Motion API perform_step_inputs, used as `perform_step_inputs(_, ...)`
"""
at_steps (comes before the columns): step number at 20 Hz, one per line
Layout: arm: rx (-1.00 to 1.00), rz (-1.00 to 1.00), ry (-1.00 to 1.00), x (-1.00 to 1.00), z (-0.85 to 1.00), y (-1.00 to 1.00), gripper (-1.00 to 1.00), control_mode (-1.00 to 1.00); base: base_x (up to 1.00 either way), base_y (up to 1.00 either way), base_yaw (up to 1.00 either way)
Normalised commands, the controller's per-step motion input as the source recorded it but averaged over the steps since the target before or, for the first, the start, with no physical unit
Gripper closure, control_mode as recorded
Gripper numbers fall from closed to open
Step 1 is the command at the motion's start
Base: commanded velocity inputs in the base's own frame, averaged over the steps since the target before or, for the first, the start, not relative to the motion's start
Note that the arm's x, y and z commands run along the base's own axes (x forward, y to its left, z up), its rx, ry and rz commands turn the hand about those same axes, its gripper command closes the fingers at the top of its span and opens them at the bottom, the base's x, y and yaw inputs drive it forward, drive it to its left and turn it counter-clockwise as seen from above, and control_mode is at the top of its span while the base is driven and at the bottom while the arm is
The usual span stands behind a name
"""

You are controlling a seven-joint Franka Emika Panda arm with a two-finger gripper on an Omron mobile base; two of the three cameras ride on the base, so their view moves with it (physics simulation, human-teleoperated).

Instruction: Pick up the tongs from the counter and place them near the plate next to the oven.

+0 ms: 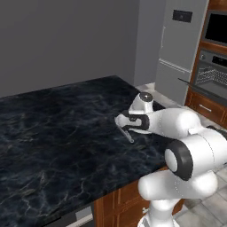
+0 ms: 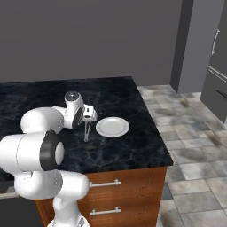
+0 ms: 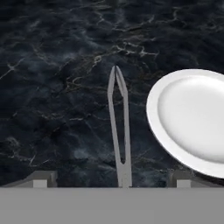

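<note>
**Op A:** Where are the tongs [image 3: 119, 131] sitting?

**Op B:** I'm seeing them lying flat on the black marble surface [image 1: 53, 133], just beside the white plate [image 2: 112, 127], on its left in the right base view. In the hand view they're running lengthwise up the middle, the two arms meeting in a point at the far end.

**Op A:** And the end effector [image 3: 112, 178]?

**Op B:** I'm reading it as open. The fingertips [image 3: 41, 178] are standing wide apart at the bottom of the hand view, one either side of the tongs' near end, neither one touching the metal. From the right base view it's hanging low over the surface, right above the tongs.

**Op A:** Oven [image 1: 212, 77]?

**Op B:** I'm picking it up in the left base view, far right, set in wood cabinetry, racks showing.
</note>
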Motion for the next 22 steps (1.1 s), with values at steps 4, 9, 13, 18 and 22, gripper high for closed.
perform_step_inputs(4,0.21,0.0,0.01,-0.54,0.39,-0.06,-1.0,-1.0,0.0,0.0,0.0)
perform_step_inputs(9,0.07,0.0,0.07,-0.56,0.4,-0.03,-1.0,-1.0,0.0,0.0,0.0)
perform_step_inputs(13,0.0,0.0,0.11,-0.6,0.31,-0.11,-1.0,-1.0,0.0,0.0,0.0)
perform_step_inputs(18,-0.15,0.0,0.12,-0.57,0.22,-0.04,-1.0,-1.0,0.0,0.0,0.0)
perform_step_inputs(22,-0.12,0.0,0.0,-0.67,0.02,-0.11,-1.0,-1.0,0.0,0.0,0.0)
